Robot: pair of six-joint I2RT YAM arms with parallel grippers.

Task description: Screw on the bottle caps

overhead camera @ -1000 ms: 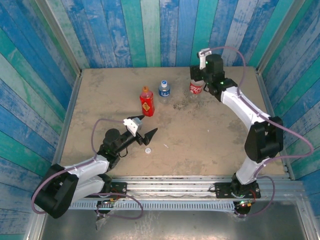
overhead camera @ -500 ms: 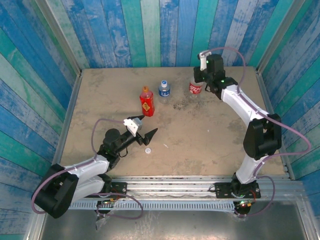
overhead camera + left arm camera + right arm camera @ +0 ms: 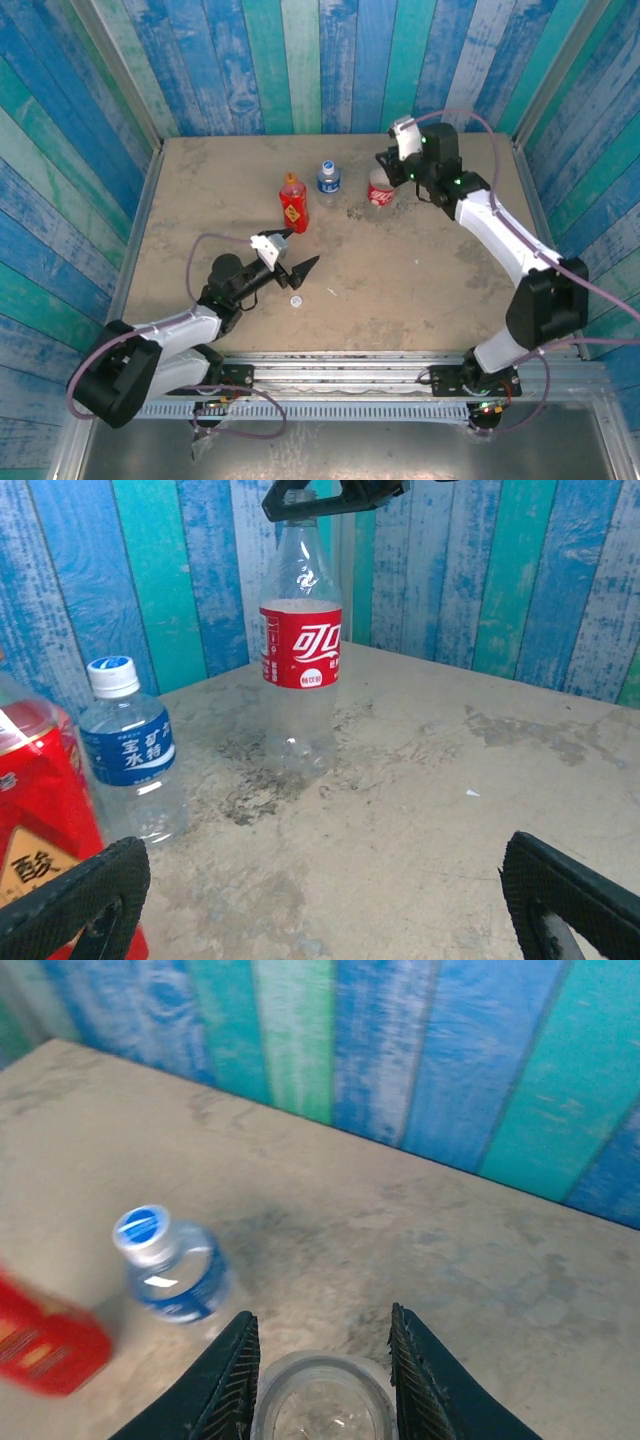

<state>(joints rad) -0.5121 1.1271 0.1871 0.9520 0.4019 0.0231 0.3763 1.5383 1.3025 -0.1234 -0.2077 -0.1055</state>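
We see the right gripper [image 3: 384,166] out at the far side of the table [image 3: 430,270], jaws closed on the neck of the cola bottle [image 3: 379,191]. From the right wrist, its 2 fingers [image 3: 228,1380] sit tight on either side of the open, capless mouth. The bottle stands upright, with bare tabletop between it and the far wall [image 3: 300,60].

Left of it, the blue-label bottle [image 3: 328,180] wears a white cap with a blue top [image 3: 142,1227]. Left and nearer again, the red-and-yellow bottle [image 3: 293,205] carries an orange cap [image 3: 291,180]. The 3 bottles stand apart from one another, none touching.

Down at the near side, the left gripper [image 3: 297,254] hangs well above the table with jaws wide open, gripping nothing, pointing toward the bottles. The white cap [image 3: 296,300] lies flat on the table just near of its lower finger, apart from it and a little in from the near edge.

We have wide open tabletop right of the cap, across to the right arm, and a clear strip along the left edge too.
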